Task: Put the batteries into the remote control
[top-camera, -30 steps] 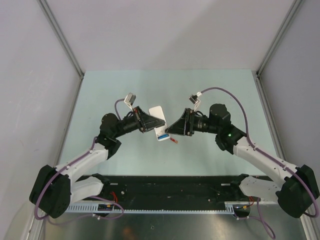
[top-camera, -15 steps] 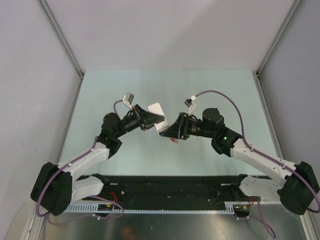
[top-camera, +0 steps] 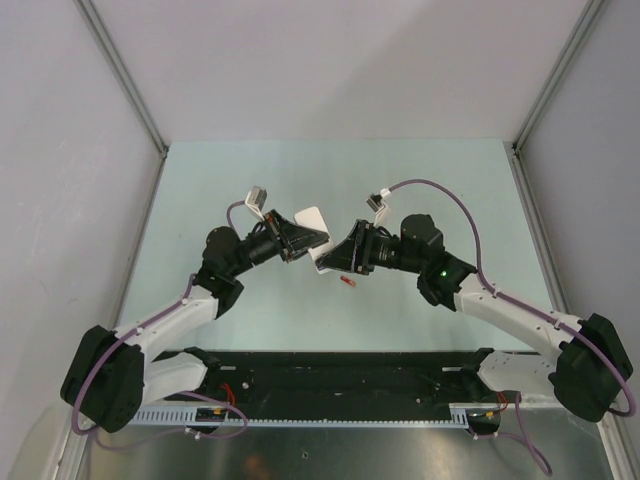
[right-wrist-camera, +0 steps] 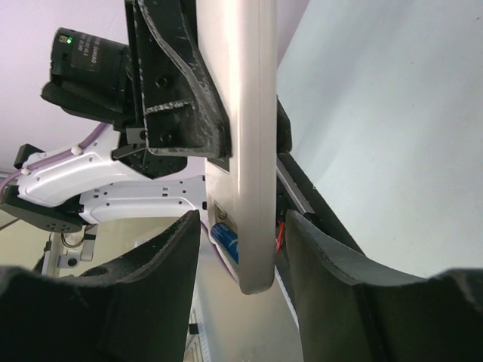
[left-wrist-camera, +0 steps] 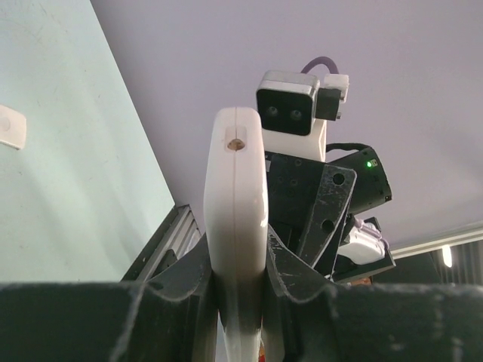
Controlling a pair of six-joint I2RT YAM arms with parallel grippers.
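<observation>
Left pincer (left-wrist-camera: 240, 279) pinches the remote control (left-wrist-camera: 235, 188), long axis far-to-near. Right pincer (right-wrist-camera: 241, 226) is spread around its near end. Keypad hidden.

My left claw (left-wrist-camera: 237, 280) is pinching the white remote control (left-wrist-camera: 235, 211) across its flat faces, holding it raised. A blue battery (right-wrist-camera: 225, 236) is sitting in its back. A red battery (top-camera: 347, 284) is lying on the table (top-camera: 250, 180) just beneath.
</observation>
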